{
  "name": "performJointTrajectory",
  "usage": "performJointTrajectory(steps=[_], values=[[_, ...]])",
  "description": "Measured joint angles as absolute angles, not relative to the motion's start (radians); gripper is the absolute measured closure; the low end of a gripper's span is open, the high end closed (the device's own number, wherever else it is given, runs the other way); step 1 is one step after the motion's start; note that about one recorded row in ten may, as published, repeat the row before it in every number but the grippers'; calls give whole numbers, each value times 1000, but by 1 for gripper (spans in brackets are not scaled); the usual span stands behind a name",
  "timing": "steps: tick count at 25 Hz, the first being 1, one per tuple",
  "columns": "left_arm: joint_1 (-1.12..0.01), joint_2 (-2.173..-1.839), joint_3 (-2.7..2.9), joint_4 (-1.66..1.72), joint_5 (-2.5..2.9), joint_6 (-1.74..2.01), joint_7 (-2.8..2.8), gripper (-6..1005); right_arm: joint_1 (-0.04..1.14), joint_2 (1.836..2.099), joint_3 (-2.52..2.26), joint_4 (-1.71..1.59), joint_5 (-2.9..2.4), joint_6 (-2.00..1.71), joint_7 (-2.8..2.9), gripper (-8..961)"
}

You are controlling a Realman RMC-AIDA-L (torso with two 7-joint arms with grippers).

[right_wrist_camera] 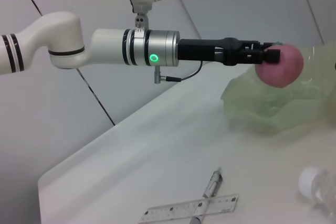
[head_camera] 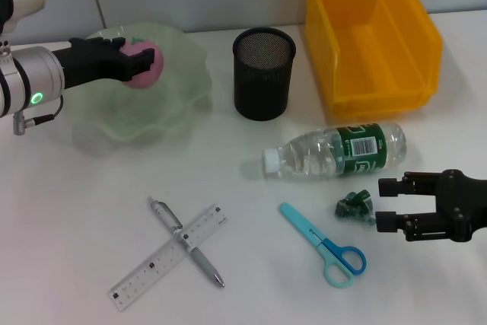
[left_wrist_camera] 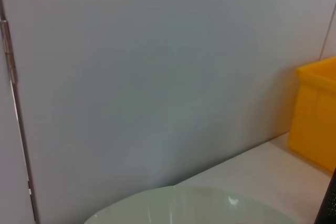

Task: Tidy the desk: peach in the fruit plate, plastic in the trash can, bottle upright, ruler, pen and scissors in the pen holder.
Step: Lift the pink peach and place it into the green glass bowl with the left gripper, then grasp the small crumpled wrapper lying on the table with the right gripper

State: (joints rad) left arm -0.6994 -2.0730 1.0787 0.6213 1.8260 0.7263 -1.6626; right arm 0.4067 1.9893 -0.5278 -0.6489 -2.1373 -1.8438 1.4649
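Note:
My left gripper (head_camera: 143, 61) is opening to release the pink peach (head_camera: 149, 71) just above the pale green fruit plate (head_camera: 183, 100). The right wrist view shows the same peach (right_wrist_camera: 282, 64) over the plate (right_wrist_camera: 273, 114). My right gripper (head_camera: 386, 203) stands open at the front right, its fingertips just right of the crumpled green plastic (head_camera: 354, 208). The clear bottle (head_camera: 335, 151) lies on its side. The ruler (head_camera: 169, 257) and grey pen (head_camera: 186, 242) lie crossed. The blue scissors (head_camera: 324, 246) lie flat. The black mesh pen holder (head_camera: 263, 72) stands empty.
A yellow bin (head_camera: 370, 36) stands at the back right, empty inside. The left wrist view shows the wall, the plate rim (left_wrist_camera: 184, 203) and the bin's corner (left_wrist_camera: 317, 114). The pen (right_wrist_camera: 210, 190), ruler (right_wrist_camera: 189, 212) and bottle cap (right_wrist_camera: 312, 182) show in the right wrist view.

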Motion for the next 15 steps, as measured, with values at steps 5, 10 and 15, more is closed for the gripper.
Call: performJointTrajectory(steps=[5, 10, 15], values=[[-698, -2075, 1078, 621, 1824, 726, -1664, 416, 409, 1989, -529, -650, -2140, -1844, 1465, 174], [-697, -2074, 1078, 620, 1813, 727, -1664, 238, 409, 1986, -529, -649, -2140, -1844, 1465, 175], [-694, -2073, 1078, 620, 1790, 742, -1664, 160, 410, 1983, -529, -649, -2140, -1844, 1465, 176]])
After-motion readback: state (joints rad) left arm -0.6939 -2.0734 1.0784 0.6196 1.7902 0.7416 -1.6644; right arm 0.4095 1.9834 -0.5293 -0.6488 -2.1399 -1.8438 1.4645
